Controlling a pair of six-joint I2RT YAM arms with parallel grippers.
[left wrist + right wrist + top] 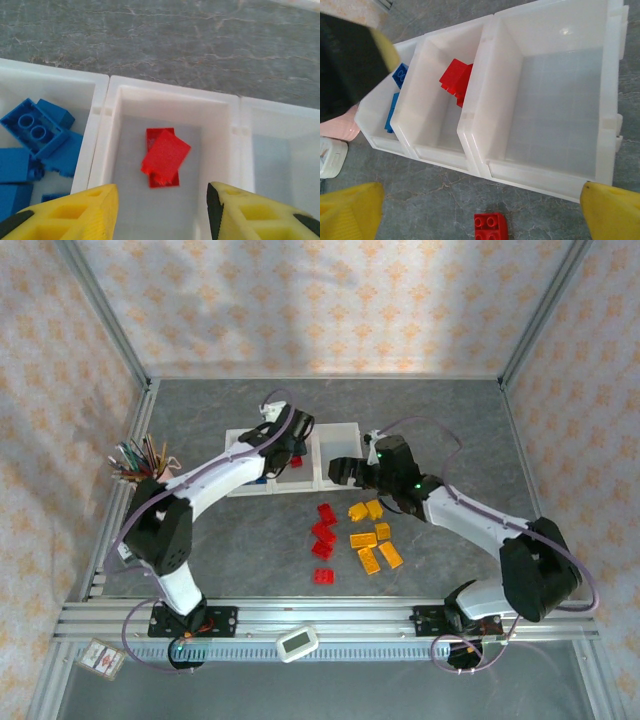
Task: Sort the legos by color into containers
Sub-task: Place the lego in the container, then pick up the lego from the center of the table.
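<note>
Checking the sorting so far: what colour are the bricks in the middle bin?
Red. The bricks in the middle bin show best in the left wrist view.

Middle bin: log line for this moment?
left gripper open over middle bin | binned red bricks inside it | right gripper open, empty | right bin empty | loose red bricks, loose yellow bricks on table

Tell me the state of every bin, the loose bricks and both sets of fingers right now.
Left bin: holds blue bricks.
Middle bin: holds red bricks.
Right bin: empty.
Loose red bricks: on table.
Yellow bricks: on table.
Left fingers: open, above middle bin.
Right fingers: open, holding nothing.
</note>
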